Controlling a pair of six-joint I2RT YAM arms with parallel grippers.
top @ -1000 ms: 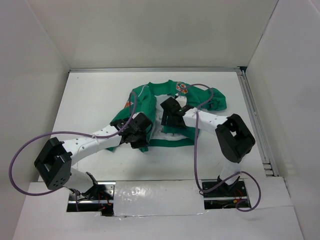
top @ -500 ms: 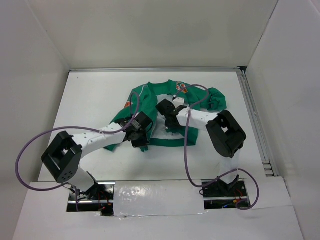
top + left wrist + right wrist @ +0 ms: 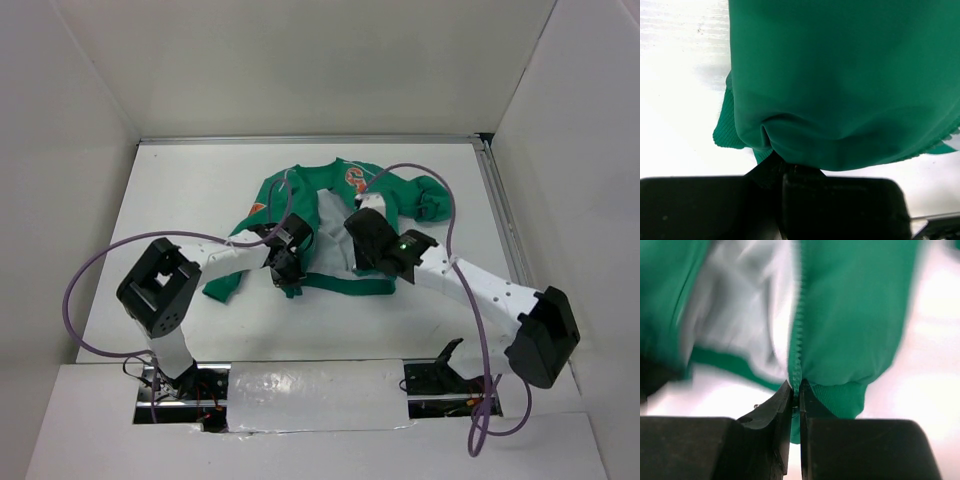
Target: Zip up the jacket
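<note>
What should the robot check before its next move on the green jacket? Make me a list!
1. Left tool gripping the jacket: ok, it is shut on a fold of green fabric.
2. Right tool on the zipper edge: ok, it pinches the zipper teeth at the hem.
3. Front edges brought together: not ok, the white lining shows between them.
4. Zipper slider found: cannot tell, no view shows it.
5. Jacket lying on the table: ok, none of it hangs over an edge.
</note>
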